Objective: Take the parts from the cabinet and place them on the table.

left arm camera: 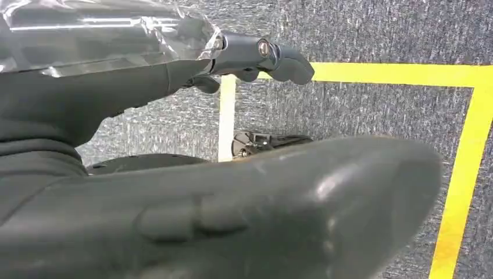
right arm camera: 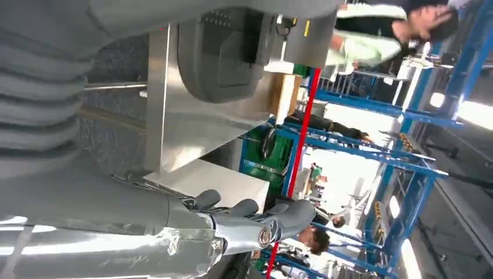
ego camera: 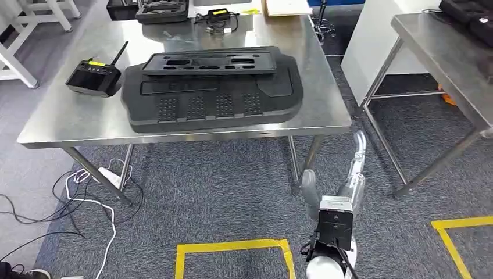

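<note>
Parts (ego camera: 212, 87), two big black moulded pieces, lie stacked flat in the middle of the steel table (ego camera: 52, 125), the smaller tray resting on the larger so neither tips. They look placed already, I judge. The stack runs close to the near edge, with bare steel to its right and a handset (ego camera: 93, 77) on its left. My right hand (ego camera: 310, 190) points up in front of the table, holding nothing, fingers loosely apart. My left hand (left arm camera: 256, 55) hangs over the carpet, fingers lightly bent and apart, nothing in them.
</note>
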